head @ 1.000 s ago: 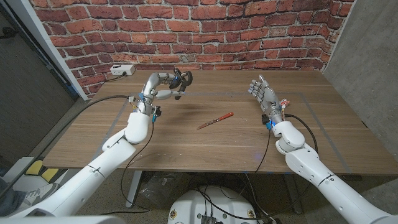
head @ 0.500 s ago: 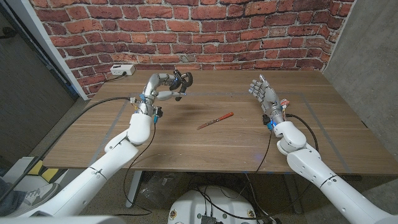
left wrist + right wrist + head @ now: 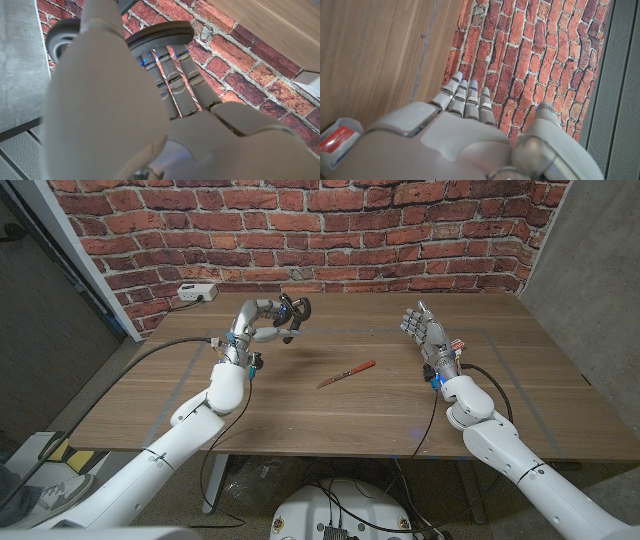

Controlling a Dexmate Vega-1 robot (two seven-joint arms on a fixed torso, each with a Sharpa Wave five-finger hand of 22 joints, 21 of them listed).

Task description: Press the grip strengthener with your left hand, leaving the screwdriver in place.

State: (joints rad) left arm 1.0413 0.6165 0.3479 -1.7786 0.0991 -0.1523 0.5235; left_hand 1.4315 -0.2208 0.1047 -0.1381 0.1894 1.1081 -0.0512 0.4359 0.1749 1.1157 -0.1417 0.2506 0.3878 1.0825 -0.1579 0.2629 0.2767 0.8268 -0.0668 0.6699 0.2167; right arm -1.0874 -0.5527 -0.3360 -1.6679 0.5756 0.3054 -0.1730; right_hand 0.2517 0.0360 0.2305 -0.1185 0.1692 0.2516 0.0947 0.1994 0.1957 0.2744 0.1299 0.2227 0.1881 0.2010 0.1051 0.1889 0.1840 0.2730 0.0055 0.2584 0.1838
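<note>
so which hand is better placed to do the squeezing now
Left. The left hand already holds the grip strengthener above the table, fingers wrapped round its handles. The right hand stands open and empty on the far side of the screwdriver, which lies untouched between them.

The room is bright, with soft, even light. The table (image 3: 330, 405) has only a faint shadow, toward 5 o'clock under the lifted left hand (image 3: 262, 318). In the left wrist view that hand (image 3: 115, 115) is blurry (too close). The brick wall (image 3: 300, 230) looks sharp.
</note>
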